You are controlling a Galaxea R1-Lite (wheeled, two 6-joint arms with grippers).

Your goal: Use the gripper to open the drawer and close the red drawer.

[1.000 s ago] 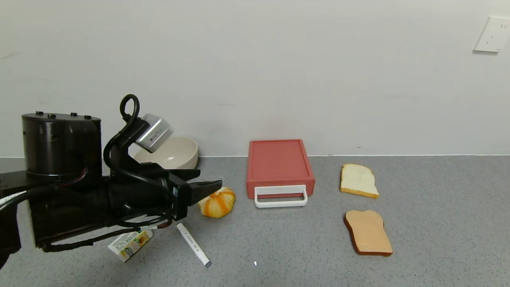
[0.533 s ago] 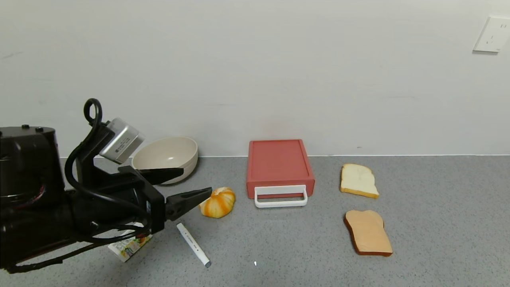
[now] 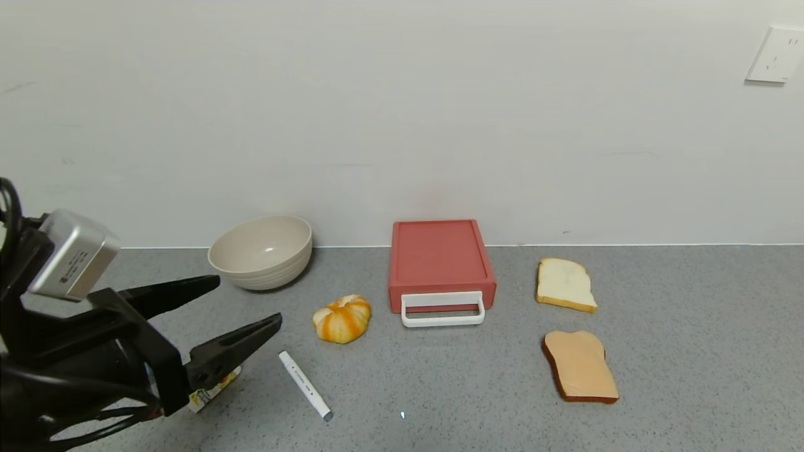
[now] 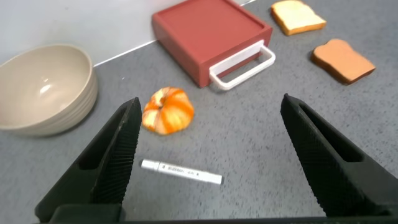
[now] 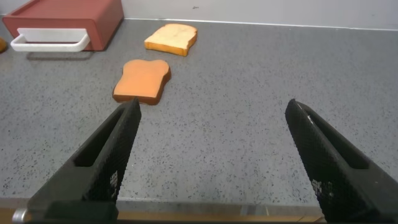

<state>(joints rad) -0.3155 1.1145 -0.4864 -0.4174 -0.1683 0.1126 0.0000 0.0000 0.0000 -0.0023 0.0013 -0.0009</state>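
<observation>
Head view shows the coral-red drawer (image 3: 441, 263) near the centre of the speckled grey counter (image 3: 691, 351), its back against the white wall so a push on the front has something to brace against. It is a flat, smooth plastic box with rounded corners, and its white loop handle (image 3: 443, 308) juts toward the robot at 6 o'clock, offering a gap a finger could hook. The tray looks seated flush, so I judge the drawer closed.

The left claw (image 3: 242, 307) sits low at 8 o'clock of the drawer, well apart from it, its two black tapered fingers spread wide and holding nothing. The right claw (image 5: 211, 162) shows only in the right wrist view, likewise spread and empty above bare counter, with the drawer far off.

Between left claw and drawer lie a ribbed orange-and-white pumpkin (image 3: 342, 319) and a slim white marker (image 3: 305, 385); a small printed carton (image 3: 213, 388) is partly hidden under the claw. A matte cream bowl (image 3: 261, 252) stands at 9 o'clock of the drawer. At 3 o'clock lies a pale bread slice (image 3: 565, 284), at 4 o'clock a browner toast slice (image 3: 580, 366), both soft-edged.
</observation>
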